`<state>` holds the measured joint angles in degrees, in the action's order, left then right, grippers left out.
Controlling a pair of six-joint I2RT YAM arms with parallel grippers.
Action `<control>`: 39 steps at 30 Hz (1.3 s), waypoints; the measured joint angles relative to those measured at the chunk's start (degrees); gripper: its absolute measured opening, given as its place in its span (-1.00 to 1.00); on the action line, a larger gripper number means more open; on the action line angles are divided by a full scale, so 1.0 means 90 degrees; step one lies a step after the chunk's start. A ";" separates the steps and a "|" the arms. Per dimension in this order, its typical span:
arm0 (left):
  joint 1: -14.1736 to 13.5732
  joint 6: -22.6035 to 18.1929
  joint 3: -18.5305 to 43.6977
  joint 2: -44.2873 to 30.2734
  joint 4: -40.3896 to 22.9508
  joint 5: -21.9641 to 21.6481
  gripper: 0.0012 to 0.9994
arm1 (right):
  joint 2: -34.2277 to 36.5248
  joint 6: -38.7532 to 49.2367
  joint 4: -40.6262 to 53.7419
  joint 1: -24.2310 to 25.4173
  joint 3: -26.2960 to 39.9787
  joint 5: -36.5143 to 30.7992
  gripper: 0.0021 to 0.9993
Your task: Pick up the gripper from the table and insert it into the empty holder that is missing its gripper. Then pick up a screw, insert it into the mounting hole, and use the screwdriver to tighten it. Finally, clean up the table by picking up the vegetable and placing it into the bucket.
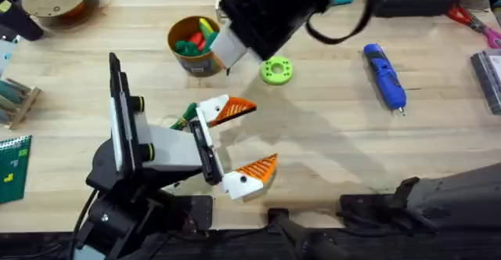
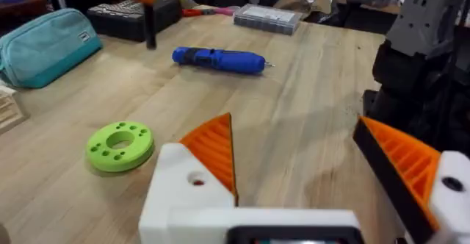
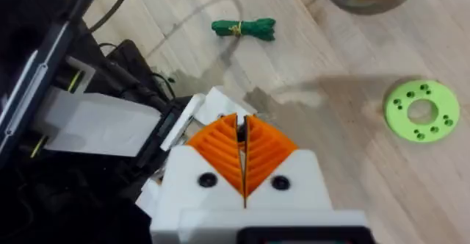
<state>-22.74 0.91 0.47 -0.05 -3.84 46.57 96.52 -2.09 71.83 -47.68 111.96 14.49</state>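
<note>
The left gripper (image 1: 249,139) sits low over the middle of the table, its two orange fingers (image 1: 233,109) spread wide apart with nothing between them. Just behind the upper finger, at about nine o'clock from it, the vegetable (image 1: 185,117) lies flat on the wood, a small dark-green bundle tied at the stem.

The right arm reaches across high, a big dark shape at twelve o'clock from the left gripper. In its wrist view the right gripper (image 3: 243,152) has its orange pads pressed together; I cannot tell whether anything is pinched in the seam.

The screw ring, lime green with a central hole, lies flat at roughly one o'clock from the left gripper, apart from everything. At nine o'clock from it stands the bucket (image 1: 195,46), holding bright toy foods, near the ring but not touching it.

The screwdriver (image 1: 384,75) lies on its side well off at three o'clock from the ring, its thin tip pointing toward the near edge of the table (image 1: 329,150).
</note>
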 joint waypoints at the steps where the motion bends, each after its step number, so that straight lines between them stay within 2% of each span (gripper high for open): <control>1: 0.0000 0.0000 0.0000 0.0000 -0.0002 0.0000 0.97 | -0.0077 -0.0037 0.0050 0.0024 -0.0002 -0.0039 -0.99; 5: 0.0000 0.0002 0.0000 0.0000 0.0000 0.0000 0.98 | -0.0559 -0.0077 0.0109 0.0068 -0.0092 -0.0178 -0.99; 8: 0.0000 0.0000 0.0000 0.0000 0.0000 0.0000 0.97 | -0.0973 -0.0125 -0.0143 0.0066 -0.0494 -0.0176 -0.99; 11: 0.0000 0.0000 0.0000 0.0000 0.0000 0.0000 0.98 | -0.1237 -0.0288 -0.0688 0.0028 -0.1212 -0.0176 -0.99; 12: 0.0000 0.0000 0.0000 0.0000 -0.0002 0.0000 0.97 | -0.1264 -0.0567 -0.1758 -0.0016 -0.2167 0.0006 -0.99; 13: 0.0000 0.0000 0.0000 0.0000 -0.0002 0.0000 0.97 | -0.1252 -0.0591 -0.1807 -0.0038 -0.2246 0.0023 -0.99; 18: 0.0000 0.0000 0.0000 0.0000 0.0000 0.0000 0.97 | -0.1012 -0.0798 -0.1849 -0.0483 -0.2295 0.0115 -0.99; 39: 0.0000 0.0008 0.0000 0.0000 -0.0002 0.0000 0.98 | -0.0552 -0.0811 -0.1845 -0.0595 -0.2295 0.0118 -0.99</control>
<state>-22.74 0.98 0.47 -0.05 -3.86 46.57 91.55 -9.39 55.22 -53.04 91.31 15.55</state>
